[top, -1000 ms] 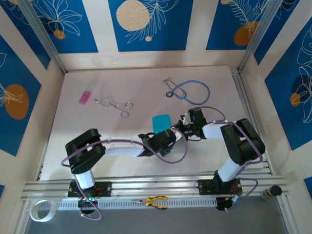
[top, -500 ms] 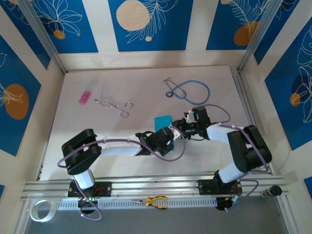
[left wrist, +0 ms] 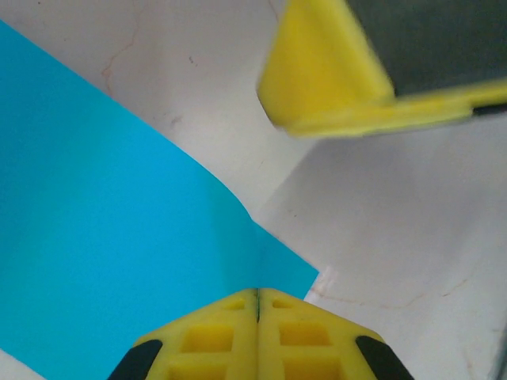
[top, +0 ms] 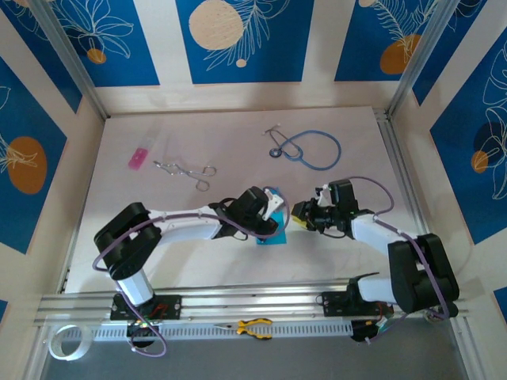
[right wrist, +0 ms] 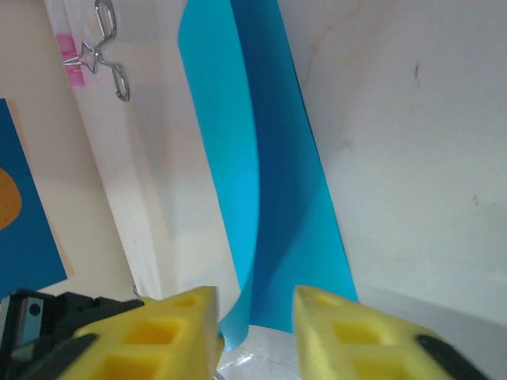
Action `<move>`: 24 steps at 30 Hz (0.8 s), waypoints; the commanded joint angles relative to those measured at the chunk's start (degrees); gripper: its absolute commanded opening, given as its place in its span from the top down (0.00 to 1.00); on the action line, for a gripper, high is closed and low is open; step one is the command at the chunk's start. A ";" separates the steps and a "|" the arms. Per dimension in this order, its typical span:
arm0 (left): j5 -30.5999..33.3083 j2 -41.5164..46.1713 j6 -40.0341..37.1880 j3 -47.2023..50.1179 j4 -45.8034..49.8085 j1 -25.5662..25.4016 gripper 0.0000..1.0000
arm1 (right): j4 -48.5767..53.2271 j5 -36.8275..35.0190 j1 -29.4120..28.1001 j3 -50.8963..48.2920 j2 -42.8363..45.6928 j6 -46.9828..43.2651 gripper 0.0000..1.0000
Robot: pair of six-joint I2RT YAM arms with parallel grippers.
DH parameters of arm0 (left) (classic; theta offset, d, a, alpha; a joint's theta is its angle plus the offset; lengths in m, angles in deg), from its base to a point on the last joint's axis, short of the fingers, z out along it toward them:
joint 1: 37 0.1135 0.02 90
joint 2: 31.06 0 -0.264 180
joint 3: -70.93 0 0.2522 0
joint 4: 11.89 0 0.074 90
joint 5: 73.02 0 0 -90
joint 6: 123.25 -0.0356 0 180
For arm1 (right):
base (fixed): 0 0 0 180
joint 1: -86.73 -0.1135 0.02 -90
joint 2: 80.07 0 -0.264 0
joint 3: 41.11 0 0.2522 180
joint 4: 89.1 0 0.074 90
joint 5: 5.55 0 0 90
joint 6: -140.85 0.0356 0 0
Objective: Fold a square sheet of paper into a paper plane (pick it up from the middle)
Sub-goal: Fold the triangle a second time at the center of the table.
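Blue wall panels with white leaf drawings stand around a pale table point(top: 158, 206). At the far side lie a stethoscope point(top: 314, 149), a metal clamp point(top: 187, 170) and a small pink rectangle point(top: 139, 157), all well apart from the arms. Yellow-handled pliers point(top: 253, 326) rest on the front rail.

The left gripper point(left wrist: 257, 307) has its jaws pressed together, pinching the edge of the blue paper point(left wrist: 103, 237), which curves upward from the table. The right gripper point(right wrist: 255, 321) faces it closely, with its jaws spread a little and the near end of the paper just beyond them.

One second ago the paper lay flat just beyond both grippers. Now the left wrist covers most of it, and the right elbow has swung outward to the right.
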 commanded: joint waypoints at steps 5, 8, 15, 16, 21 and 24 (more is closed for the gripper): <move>-10.56 -0.62 7.01 2.02 -5.38 3.75 1.00 | 3.66 -3.29 -6.27 -1.22 0.95 -1.29 0.90; -10.66 -0.88 7.30 2.17 -5.22 4.10 1.00 | 3.63 -4.48 -8.46 -0.94 -0.33 -1.73 0.95; -9.68 -0.74 7.87 3.10 -4.89 4.56 1.00 | 5.01 -10.98 -13.99 2.73 -5.42 -2.55 1.00; -9.65 -0.74 8.07 3.16 -5.01 4.64 1.00 | 4.73 -11.94 -14.58 2.94 -5.97 -2.33 1.00; -9.54 -1.14 8.70 3.23 -5.17 5.00 1.00 | 2.36 -20.17 -18.65 2.70 -6.42 -0.38 1.00; -9.68 -1.28 9.14 3.47 -5.66 5.17 1.00 | 0.20 -22.30 -19.71 1.55 -6.38 0.51 1.00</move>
